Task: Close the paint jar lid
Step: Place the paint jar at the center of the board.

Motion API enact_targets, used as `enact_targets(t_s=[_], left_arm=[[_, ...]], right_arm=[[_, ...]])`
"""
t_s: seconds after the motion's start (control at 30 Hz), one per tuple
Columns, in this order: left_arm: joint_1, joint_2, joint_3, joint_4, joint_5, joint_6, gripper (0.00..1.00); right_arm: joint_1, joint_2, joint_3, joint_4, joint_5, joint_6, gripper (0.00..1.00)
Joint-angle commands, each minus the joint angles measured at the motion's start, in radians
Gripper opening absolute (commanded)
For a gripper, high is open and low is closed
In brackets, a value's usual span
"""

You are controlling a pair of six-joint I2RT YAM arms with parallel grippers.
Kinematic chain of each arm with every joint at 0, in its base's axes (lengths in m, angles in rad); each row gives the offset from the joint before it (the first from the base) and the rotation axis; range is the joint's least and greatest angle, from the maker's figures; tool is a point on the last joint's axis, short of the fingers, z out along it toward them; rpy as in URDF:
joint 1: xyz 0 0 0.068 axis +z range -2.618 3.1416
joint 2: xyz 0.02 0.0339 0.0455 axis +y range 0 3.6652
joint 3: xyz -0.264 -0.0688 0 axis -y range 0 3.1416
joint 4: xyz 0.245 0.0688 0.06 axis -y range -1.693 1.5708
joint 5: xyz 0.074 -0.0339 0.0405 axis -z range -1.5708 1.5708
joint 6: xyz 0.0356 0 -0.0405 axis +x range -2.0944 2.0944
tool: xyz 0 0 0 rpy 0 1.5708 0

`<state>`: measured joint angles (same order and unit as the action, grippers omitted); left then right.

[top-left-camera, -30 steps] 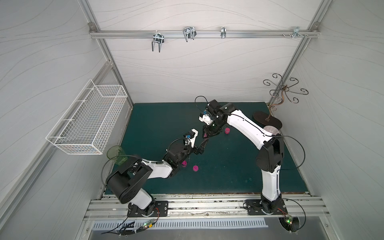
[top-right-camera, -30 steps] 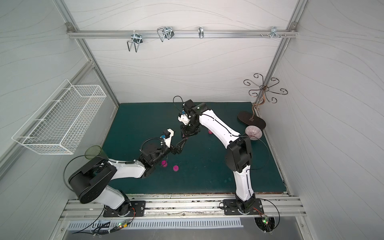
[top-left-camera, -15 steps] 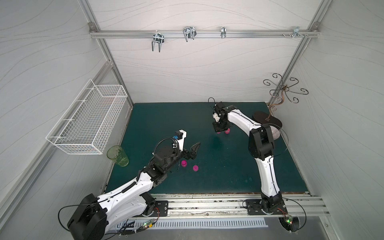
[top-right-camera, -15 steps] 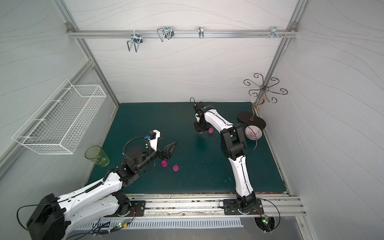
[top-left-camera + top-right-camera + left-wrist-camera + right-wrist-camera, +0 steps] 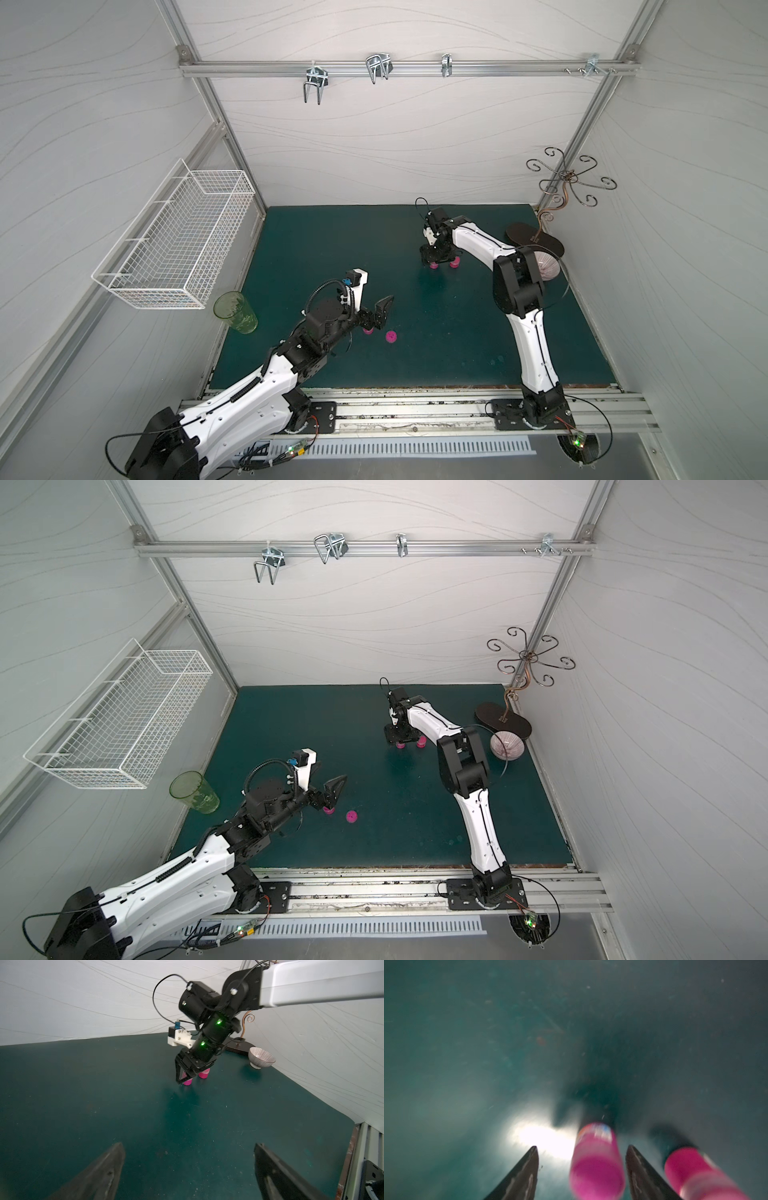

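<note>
Dark green mat [image 5: 457, 332], white walls. Right gripper [image 5: 582, 1146] straddles a pink paint jar [image 5: 596, 1159], lower centre, fingers loosely apart. Left gripper [image 5: 188, 1146] gapes wide, empty. A second jar [image 5: 691, 1174] stands just beside; a tilted lift could topple either.

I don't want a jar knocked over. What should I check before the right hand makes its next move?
1. Jaws of the right hand open around the pink jar, gap each side: ok.
2. That jar upright on the green mat: ok.
3. Whether it is closed: cannot tell, its top is blurred.
4. The second jar clear of the fingers: cannot tell; it stands close outside one.
5. The left hand open, empty, far off: ok.
</note>
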<state>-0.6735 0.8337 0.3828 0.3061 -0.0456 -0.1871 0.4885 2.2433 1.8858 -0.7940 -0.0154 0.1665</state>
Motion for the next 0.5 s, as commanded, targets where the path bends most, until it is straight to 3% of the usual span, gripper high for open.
enact_targets(t_s=[0.0, 0.17, 0.3, 0.47], left_arm=[[0.047, 0.009, 0.054, -0.012, -0.057, -0.013, 1.00], [0.295, 0.110, 0.121, -0.075, 0.089, -0.153, 1.00], [0.369, 0.217, 0.198, -0.142, 0.081, -0.162, 1.00], [0.447, 0.241, 0.184, -0.180, 0.064, -0.178, 1.00]], right_arm=[[-0.007, -0.239, -0.078, 0.077, -0.127, 0.018, 0.71], [0.002, -0.470, -0.310, 0.143, -0.268, -0.024, 0.72], [0.082, -0.576, -0.507, 0.211, -0.337, -0.110, 0.71], [0.274, -0.626, -0.694, 0.363, -0.277, -0.157, 0.71]])
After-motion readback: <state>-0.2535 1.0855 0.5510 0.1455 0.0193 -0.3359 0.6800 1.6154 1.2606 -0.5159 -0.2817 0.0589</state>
